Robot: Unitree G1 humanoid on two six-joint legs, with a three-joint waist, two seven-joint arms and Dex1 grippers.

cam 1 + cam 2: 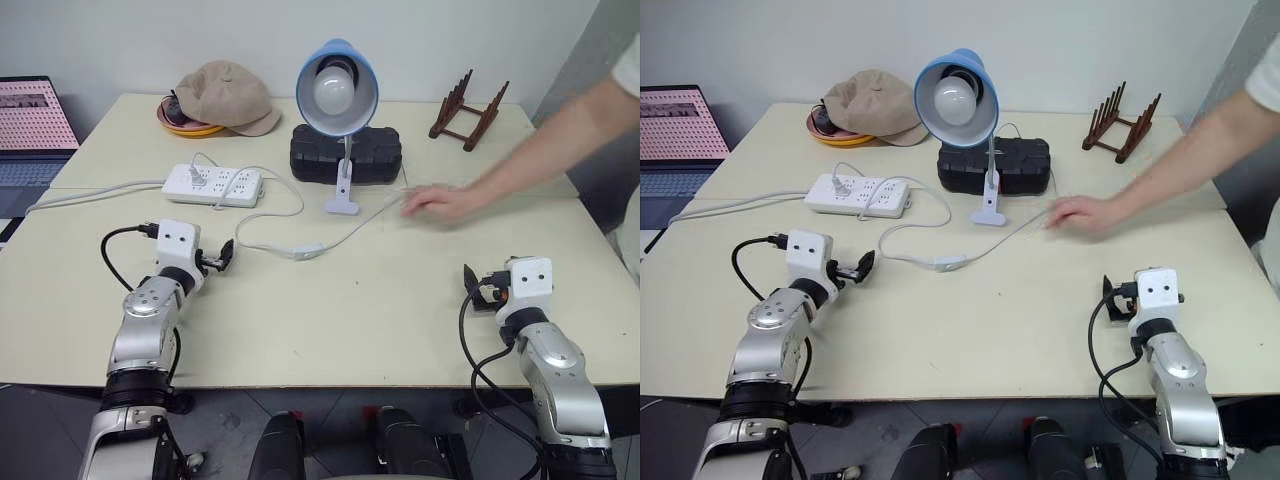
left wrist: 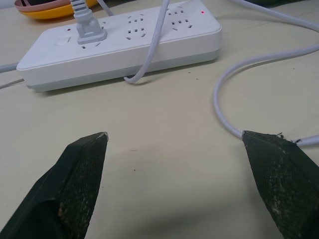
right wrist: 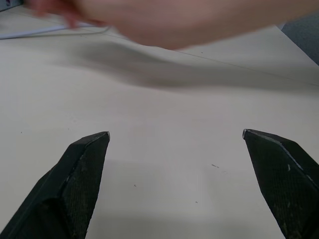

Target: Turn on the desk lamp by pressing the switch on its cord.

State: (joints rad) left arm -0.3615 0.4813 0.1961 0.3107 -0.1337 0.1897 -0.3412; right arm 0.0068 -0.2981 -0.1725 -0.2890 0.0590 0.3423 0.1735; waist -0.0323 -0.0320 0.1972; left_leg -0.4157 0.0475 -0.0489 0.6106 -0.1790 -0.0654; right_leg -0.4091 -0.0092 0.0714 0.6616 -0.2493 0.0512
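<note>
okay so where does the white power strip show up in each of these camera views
Left eye view: power strip at upper left of the table, ahead of the left gripper.
Right eye view: same spot, left of the desk lamp.
Left wrist view: it lies ahead of the open fingers.
Right wrist view: not in it.
Shared landmark: the grey plug in its socket.

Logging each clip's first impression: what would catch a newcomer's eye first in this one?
The desk lamp at the back middle of the table, its blue shade and unlit white bulb facing the camera. Next, a person's hand reaching in from the right, moving near the lamp's cord. Both grippers wait open at the near edge, the left gripper close to the switch.
</note>
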